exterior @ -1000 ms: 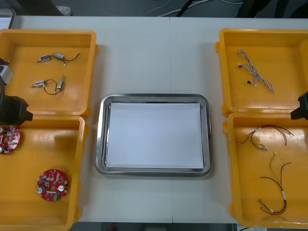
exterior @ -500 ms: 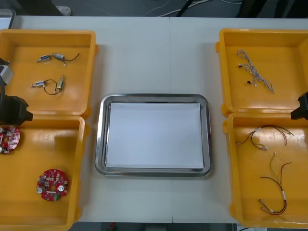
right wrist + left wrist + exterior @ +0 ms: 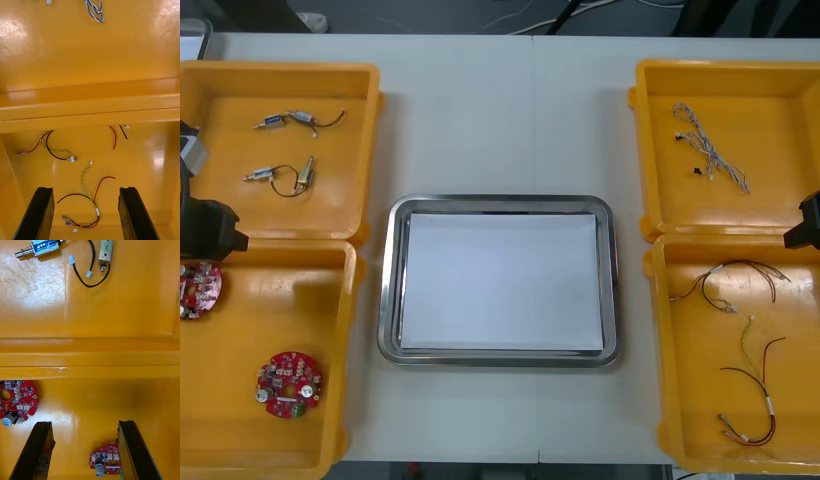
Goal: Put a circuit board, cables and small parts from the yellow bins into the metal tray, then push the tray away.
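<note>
My left gripper hangs open over the near left yellow bin. A round red circuit board lies below, close to one finger, and a second board lies off to the side. The same boards appear in the front view. My right gripper is open above the near right bin, with a red and yellow cable lying between its fingers on the bin floor. The metal tray, white inside, sits at the table's middle with nothing in it.
Small metal parts with black leads lie in the far left bin. A twisted blue and white cable lies in the far right bin. Another red and yellow cable lies in the near right bin.
</note>
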`<move>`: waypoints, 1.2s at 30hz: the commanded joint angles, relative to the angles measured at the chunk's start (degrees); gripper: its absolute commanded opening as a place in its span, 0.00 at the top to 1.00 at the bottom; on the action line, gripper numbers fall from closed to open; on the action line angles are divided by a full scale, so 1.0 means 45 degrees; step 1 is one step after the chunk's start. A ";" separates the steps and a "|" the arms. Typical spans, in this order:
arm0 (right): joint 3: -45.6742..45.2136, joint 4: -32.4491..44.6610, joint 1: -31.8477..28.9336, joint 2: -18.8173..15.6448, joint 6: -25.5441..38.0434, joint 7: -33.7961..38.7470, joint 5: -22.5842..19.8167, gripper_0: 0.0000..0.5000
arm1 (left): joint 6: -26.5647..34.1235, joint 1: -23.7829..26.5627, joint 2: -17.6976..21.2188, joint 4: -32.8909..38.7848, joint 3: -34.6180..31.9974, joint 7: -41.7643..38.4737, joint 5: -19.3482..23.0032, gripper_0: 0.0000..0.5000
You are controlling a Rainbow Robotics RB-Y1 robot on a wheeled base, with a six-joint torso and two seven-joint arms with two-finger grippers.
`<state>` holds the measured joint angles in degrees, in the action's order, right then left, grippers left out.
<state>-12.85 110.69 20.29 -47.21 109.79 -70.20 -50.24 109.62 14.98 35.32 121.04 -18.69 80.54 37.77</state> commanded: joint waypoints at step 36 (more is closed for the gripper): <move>-0.0132 0.0089 0.0139 -0.0543 0.0046 0.0014 -0.0105 0.00 | 0.0084 -0.0145 0.0453 0.0446 0.0051 0.1341 -0.0112 0.00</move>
<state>-12.85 110.69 20.29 -47.21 109.79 -70.20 -50.24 109.62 14.98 35.32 121.04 -18.69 80.54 37.77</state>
